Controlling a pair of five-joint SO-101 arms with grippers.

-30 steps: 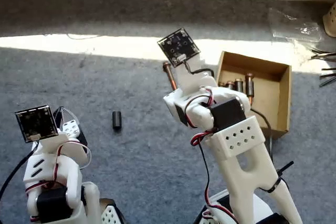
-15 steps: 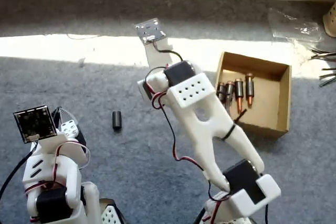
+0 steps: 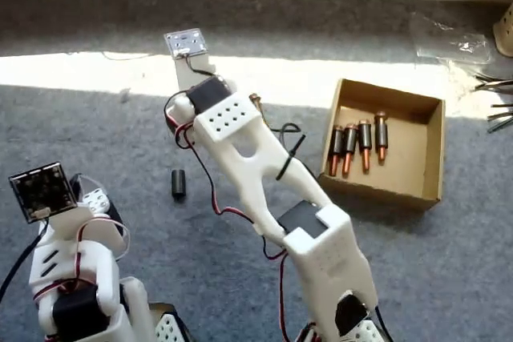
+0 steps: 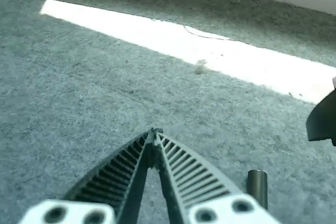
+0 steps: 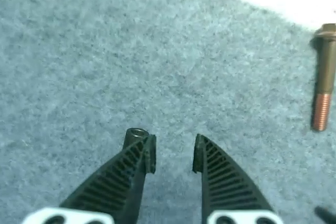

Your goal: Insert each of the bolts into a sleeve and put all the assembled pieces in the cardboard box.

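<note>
We see the right pincer (image 5: 173,153) spread open over the carpet (image 5: 79,51). The black sleeve (image 5: 135,134) peeks out right beside one tip. A loose bolt (image 5: 324,77) lies apart from it. The left pincer (image 4: 154,135) is pressed together near the carpet's left front corner. Four finished pieces (image 3: 365,137) lie in the cardboard box (image 3: 385,91) toward the right edge.
</note>
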